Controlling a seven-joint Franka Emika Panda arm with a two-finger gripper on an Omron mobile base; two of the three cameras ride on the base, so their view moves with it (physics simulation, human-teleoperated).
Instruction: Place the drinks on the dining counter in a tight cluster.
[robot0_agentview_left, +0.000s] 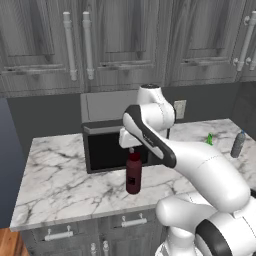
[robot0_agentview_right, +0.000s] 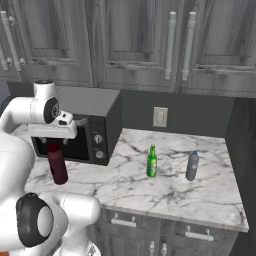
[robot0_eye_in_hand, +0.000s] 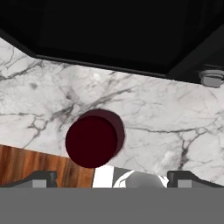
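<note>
In the left base view, the wide dark maroon bottle with a cap (robot0_agentview_left: 133, 173) is standing upright on the white-grey veined marble tabletop (robot0_agentview_left: 60, 170), just in front of the black microwave oven (robot0_agentview_left: 107, 145). The white arm is reaching over it, and the claw (robot0_agentview_left: 132, 148) is hanging right above the cap, without touching it as far as I can tell. Far to the right, the slim green glass bottle (robot0_agentview_left: 210, 139) is partly hiding behind the arm, and the small grey bottle (robot0_agentview_left: 238, 144) is standing near it, well apart from the maroon one. In the right base view, the claw (robot0_agentview_right: 50, 143) is sitting directly over the maroon bottle (robot0_agentview_right: 57, 164), which is standing beside the front of the microwave (robot0_agentview_right: 80, 130). The green bottle (robot0_agentview_right: 152, 161) and the grey bottle (robot0_agentview_right: 192, 166) are standing upright near each other on the open marble (robot0_agentview_right: 200, 195), well apart from the maroon one. In the hand view, the camera is looking straight down on the round maroon cap (robot0_eye_in_hand: 93, 139), which is lying between the two dark fingertips (robot0_eye_in_hand: 37, 178). The fingers are standing wide apart and are gripping nothing. The dark microwave (robot0_eye_in_hand: 113, 30) is filling the top, and the wooden floor (robot0_eye_in_hand: 39, 166) is showing past the marble edge.
</note>
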